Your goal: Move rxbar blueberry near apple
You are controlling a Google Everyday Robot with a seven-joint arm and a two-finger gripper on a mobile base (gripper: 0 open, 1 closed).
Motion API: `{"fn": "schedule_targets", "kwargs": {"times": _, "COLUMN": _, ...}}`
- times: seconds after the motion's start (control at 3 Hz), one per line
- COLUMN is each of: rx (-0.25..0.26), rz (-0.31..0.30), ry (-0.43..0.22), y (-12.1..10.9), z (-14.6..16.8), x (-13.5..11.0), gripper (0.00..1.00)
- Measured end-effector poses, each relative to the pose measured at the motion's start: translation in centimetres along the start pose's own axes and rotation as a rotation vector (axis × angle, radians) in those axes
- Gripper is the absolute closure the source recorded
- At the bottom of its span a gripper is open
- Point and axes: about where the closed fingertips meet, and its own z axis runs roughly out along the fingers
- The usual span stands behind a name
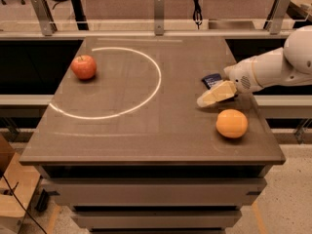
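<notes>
The rxbar blueberry (211,80) is a small dark-blue bar at the right side of the table, partly hidden behind my gripper. My gripper (214,94) is cream-coloured and reaches in from the right on a white arm. It sits just in front of and over the bar, low over the table. I cannot tell whether it holds the bar. The red apple (84,67) stands far off at the table's back left, inside the white circle line.
An orange round fruit (231,123) lies just in front of the gripper near the right edge. A white circle line (155,89) is drawn on the brown table (146,140). Metal posts and a rail run behind the table.
</notes>
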Motion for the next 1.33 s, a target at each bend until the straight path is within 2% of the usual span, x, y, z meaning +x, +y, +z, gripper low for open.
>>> {"fn": "schedule_targets", "kwargs": {"times": 0.33, "rx": -0.008, "rz": 0.029, "ry": 0.013, "y": 0.1, "z": 0.2, "x": 0.9, "gripper": 0.18}}
{"fn": "schedule_targets", "kwargs": {"times": 0.67, "rx": 0.0, "rz": 0.036, "ry": 0.01, "y": 0.3, "z": -0.3, "x": 0.8, "gripper": 0.42}}
{"fn": "schedule_targets", "kwargs": {"times": 1.33, "rx": 0.007, "rz": 0.017, "ry": -0.013, "y": 0.9, "z": -1.1, "x": -0.6, "gripper": 0.88}}
